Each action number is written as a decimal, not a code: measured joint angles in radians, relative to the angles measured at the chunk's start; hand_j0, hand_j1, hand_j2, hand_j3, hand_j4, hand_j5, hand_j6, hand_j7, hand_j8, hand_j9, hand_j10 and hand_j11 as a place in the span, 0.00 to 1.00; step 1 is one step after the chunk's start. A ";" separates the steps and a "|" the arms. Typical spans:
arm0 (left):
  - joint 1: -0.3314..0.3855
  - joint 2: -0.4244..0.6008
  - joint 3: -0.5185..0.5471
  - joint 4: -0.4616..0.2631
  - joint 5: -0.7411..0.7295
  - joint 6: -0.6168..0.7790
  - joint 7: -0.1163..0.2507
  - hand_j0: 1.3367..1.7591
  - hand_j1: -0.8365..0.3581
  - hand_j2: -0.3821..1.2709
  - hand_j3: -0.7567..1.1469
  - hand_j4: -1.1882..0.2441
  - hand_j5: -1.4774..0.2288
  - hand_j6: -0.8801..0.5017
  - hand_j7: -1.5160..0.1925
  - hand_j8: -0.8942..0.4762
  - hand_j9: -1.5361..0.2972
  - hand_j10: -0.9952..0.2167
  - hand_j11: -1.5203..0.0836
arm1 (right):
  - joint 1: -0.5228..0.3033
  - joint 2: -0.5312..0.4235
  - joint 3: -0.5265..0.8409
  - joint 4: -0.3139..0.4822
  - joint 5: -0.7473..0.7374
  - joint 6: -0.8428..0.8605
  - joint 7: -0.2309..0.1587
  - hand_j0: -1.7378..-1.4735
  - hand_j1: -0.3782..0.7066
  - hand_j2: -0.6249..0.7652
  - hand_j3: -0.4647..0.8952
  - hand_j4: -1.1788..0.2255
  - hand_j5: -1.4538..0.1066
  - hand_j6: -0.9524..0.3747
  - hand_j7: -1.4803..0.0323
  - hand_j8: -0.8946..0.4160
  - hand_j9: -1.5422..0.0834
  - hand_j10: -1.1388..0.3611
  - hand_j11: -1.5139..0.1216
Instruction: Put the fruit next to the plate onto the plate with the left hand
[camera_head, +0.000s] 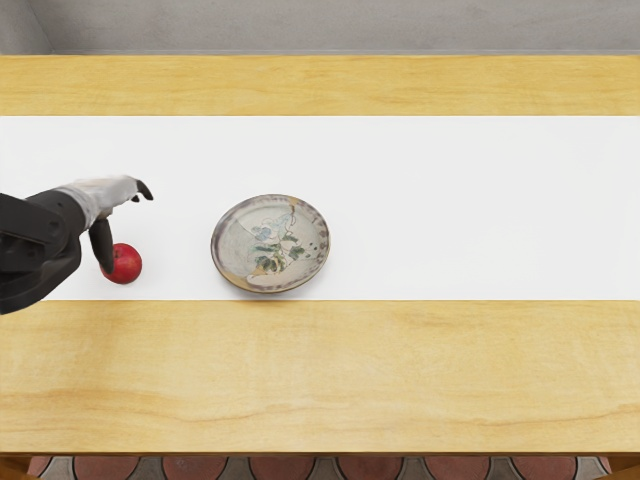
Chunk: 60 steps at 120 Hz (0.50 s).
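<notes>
Lying on the counter's (320, 370) white strip (450, 200), the red fruit (126, 266) sits left of the plate (270, 243) (apart from its rim). Just behind the fruit, the left hand (105, 203) hovers with its fingers (142, 190) spread loose, grasping nothing; one dark finger hangs down across the fruit's left side.

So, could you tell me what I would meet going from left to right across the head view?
Left arm → apple → plate. The left hand overlaps the apple, so it is left out of the order.
</notes>
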 joint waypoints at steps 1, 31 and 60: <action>0.002 -0.004 0.001 0.000 0.000 0.003 0.002 0.76 0.74 0.26 0.40 0.66 0.68 0.46 0.70 0.47 0.66 0.62 0.75 | 0.000 0.000 0.000 0.000 0.000 0.000 0.000 0.30 0.06 0.45 0.34 0.82 0.91 0.70 0.96 0.66 0.93 0.74 0.90; 0.057 -0.075 0.024 0.003 -0.037 0.032 0.029 0.76 0.74 0.26 0.40 0.66 0.68 0.46 0.70 0.47 0.66 0.62 0.75 | 0.000 0.000 0.000 0.000 0.000 0.000 0.000 0.30 0.06 0.45 0.34 0.82 0.91 0.70 0.96 0.66 0.93 0.74 0.91; 0.082 -0.089 0.054 0.018 -0.048 0.035 0.032 0.76 0.74 0.26 0.40 0.65 0.68 0.46 0.70 0.47 0.66 0.61 0.75 | 0.000 0.000 0.000 0.000 0.000 0.000 0.000 0.30 0.06 0.45 0.34 0.82 0.91 0.70 0.96 0.66 0.93 0.74 0.91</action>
